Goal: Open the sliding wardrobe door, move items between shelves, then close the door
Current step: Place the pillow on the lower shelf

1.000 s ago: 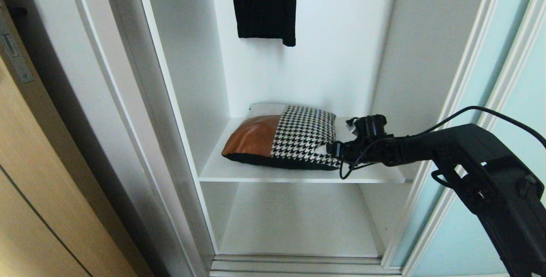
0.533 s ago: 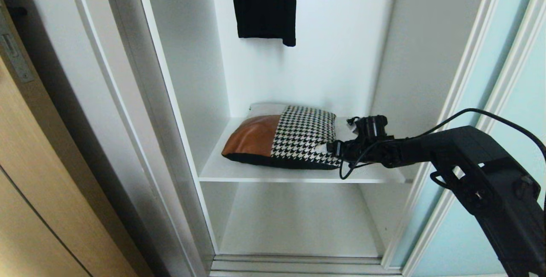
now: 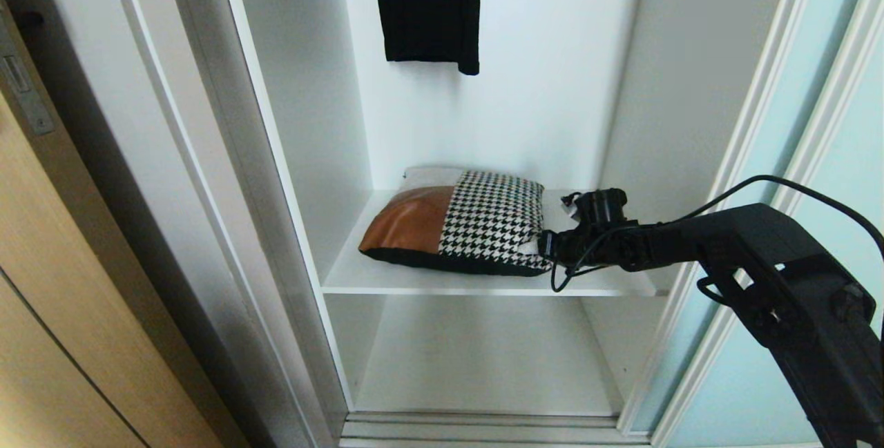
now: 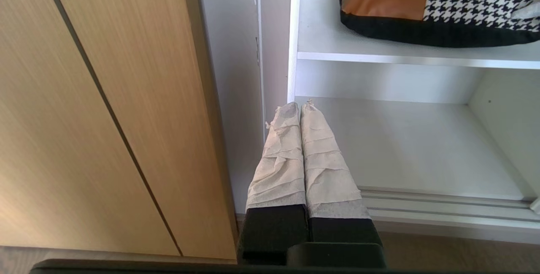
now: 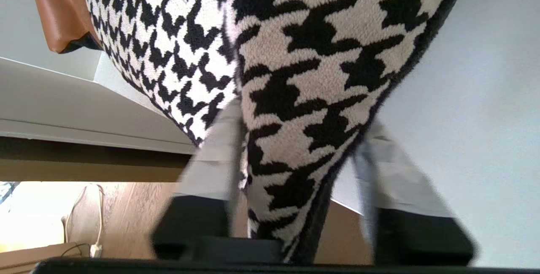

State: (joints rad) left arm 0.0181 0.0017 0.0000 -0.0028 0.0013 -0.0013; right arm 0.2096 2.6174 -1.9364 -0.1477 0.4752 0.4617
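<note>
One cushion [image 3: 461, 221] on the upper shelf [image 3: 483, 281], mid-frame, its houndstooth corner between the right gripper [image 5: 295, 160] fingers [image 5: 211, 155].
Fingers straddle the corner, not visibly clamped; best to pinch deep, since plush weave over soft filling compresses (smooth tan leather end lies far). Left gripper [image 4: 300, 109] fingers pressed together, empty.

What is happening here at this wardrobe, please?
The wardrobe is open; the sliding wardrobe door stands at the right. The right gripper reaches onto the upper shelf and has its fingers on both sides of the houndstooth end of the cushion, which lies on that shelf. The grip is not clearly tight. The left gripper is shut, empty, parked low near the lower shelf. A black garment hangs above.
</note>
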